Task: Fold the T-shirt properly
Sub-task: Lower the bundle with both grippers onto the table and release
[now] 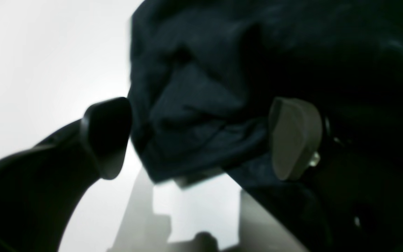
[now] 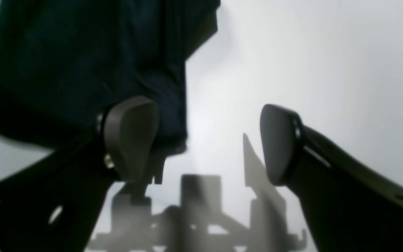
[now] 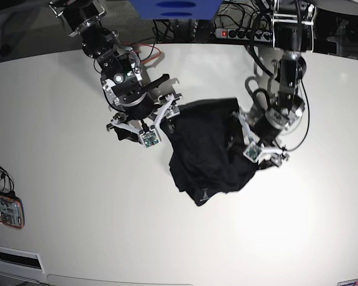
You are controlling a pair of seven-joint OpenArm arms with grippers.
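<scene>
On the white table (image 3: pixel 77 196), between both arms, a crumpled black T-shirt (image 3: pixel 209 152). Left gripper (image 1: pixel 201 138) spread wide around cloth; right gripper (image 2: pixel 208 140) spread wide at the shirt's edge.

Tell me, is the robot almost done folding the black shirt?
Not yet. The T-shirt lies bunched and crumpled on the white table, with no neat fold showing. Both grippers are open at its edges: the left gripper has cloth between its fingers, the right gripper sits beside the hem. Spreading it flat and all the folding are left.
</scene>
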